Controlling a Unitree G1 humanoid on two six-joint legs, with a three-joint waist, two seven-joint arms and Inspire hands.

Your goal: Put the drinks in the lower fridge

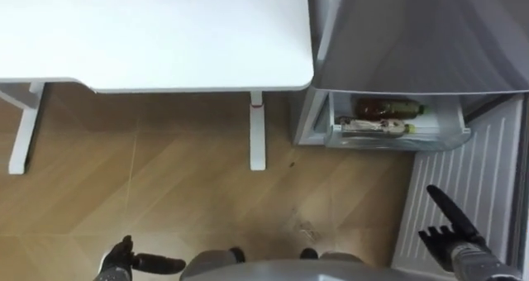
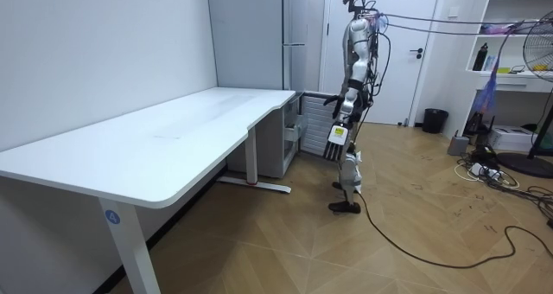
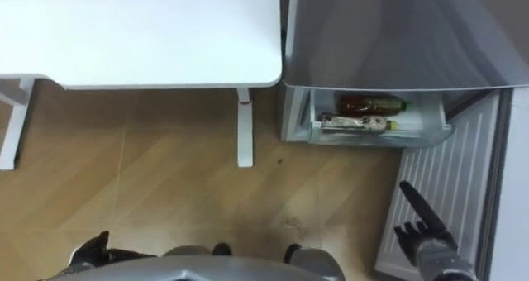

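Observation:
The lower fridge drawer (image 1: 398, 140) stands pulled out under the grey fridge (image 1: 421, 33). Inside it lie a brown bottle with a green cap (image 1: 385, 108) and, in front of that, a second bottle (image 1: 374, 126) on its side. My right hand (image 1: 450, 235) hovers low at the right, over the swung-out fridge door (image 1: 475, 178), fingers straight and holding nothing. My left hand (image 1: 122, 259) hangs at the lower left above the floor, fingers relaxed and empty. In the room view I stand upright facing the fridge (image 2: 259, 35), beside its drawer (image 2: 294, 131).
A long white desk (image 1: 157, 33) fills the upper left, its leg (image 1: 258, 132) close to the fridge's left side. Wooden floor (image 1: 165, 190) lies between me and the desk. In the room view a fan (image 2: 540, 52) and shelves stand behind me.

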